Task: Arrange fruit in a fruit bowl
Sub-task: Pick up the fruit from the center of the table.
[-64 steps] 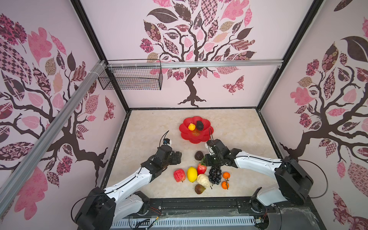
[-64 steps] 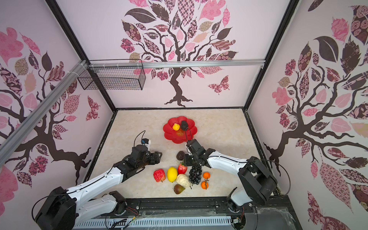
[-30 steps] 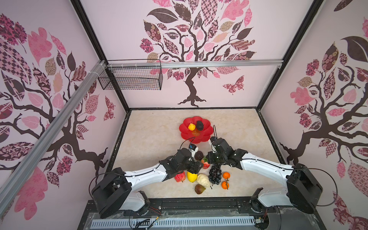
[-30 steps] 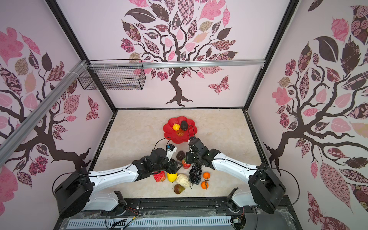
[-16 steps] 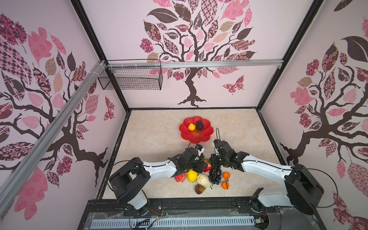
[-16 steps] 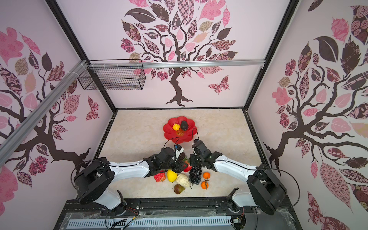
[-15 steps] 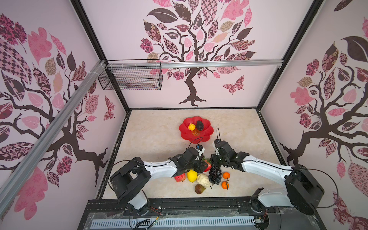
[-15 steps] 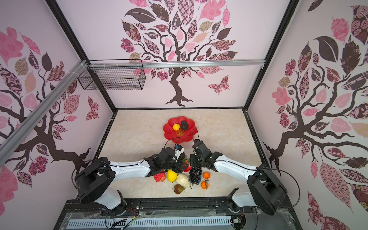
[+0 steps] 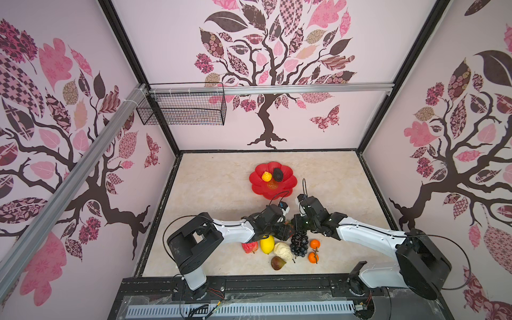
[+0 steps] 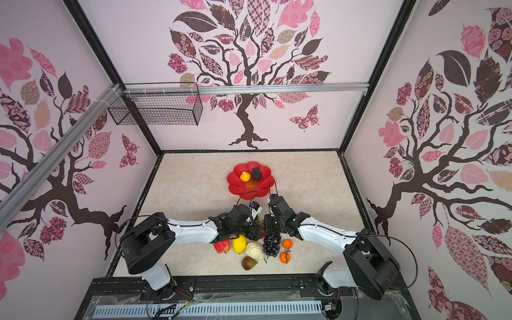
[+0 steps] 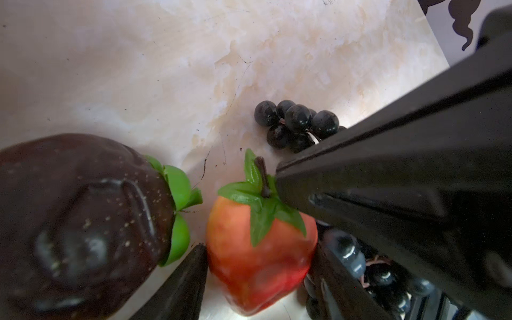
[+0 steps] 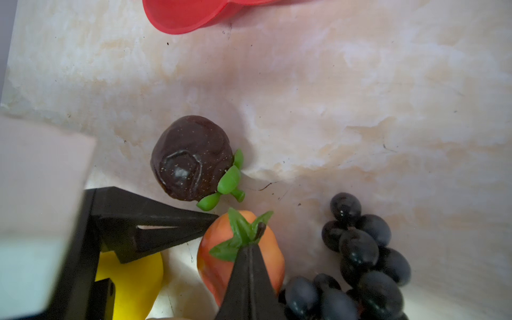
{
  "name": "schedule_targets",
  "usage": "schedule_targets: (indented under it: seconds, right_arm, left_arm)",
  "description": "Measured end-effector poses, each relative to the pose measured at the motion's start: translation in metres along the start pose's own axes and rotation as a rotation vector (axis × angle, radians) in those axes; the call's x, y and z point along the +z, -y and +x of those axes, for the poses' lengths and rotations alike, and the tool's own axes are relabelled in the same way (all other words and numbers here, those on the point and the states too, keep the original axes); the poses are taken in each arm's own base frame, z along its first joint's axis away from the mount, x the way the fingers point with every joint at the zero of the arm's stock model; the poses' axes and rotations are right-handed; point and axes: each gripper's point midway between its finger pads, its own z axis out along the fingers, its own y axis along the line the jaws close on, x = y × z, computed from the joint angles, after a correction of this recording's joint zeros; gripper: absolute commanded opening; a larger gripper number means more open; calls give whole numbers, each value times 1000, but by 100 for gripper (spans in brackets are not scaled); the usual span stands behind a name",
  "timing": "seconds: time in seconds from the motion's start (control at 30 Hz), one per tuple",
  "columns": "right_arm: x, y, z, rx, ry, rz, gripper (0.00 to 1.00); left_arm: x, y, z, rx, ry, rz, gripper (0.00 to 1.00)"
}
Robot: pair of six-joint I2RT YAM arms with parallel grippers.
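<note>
Strawberry [image 11: 257, 266]: on surface [image 11: 138, 69] beside grape bunch [image 11: 296, 124]; long axis tilted, calyx towards fruit bowl [image 12: 194, 16]
Left claw [image 11: 260, 248]: astride it; we cannot tell if gripping
Right claw [image 12: 250, 255]: closed, tip at stem

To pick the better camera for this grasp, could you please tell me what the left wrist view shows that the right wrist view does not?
Only the left wrist view: both fingers of the left gripper, flanking the strawberry. Only the right wrist view: the rim of the red fruit bowl and the yellow lemon. Both: the strawberry, the dark brown fruit with a green calyx, the grape bunch, the shut tip of the right gripper at the strawberry's stem, and the marbled table.
</note>
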Motion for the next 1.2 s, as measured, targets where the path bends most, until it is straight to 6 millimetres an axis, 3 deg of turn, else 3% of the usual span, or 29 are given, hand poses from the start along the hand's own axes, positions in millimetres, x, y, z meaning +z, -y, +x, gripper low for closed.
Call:
schedule_targets:
  seconds: [0.17,0.33,0.77,1.0,1.2]
  right_arm:
    - [0,-1,0,0,-1,-6,0]
    - [0,-2,-1,0,3,-9,0]
    - [-14,1,-9,11,47,9,34]
    - [-33,4,-18,33,80,10,35]
    - [-67,-17,-39,24,141,-49,34]
  left_arm:
    - [3,-2,-3,0,2,-14,63]
    - [3,-3,-4,-1,8,-24,51]
    - [0,-7,-11,4,39,-52,40]
    - [-24,2,-23,39,134,-39,39]
    - [-55,26,-34,144,246,-14,39]
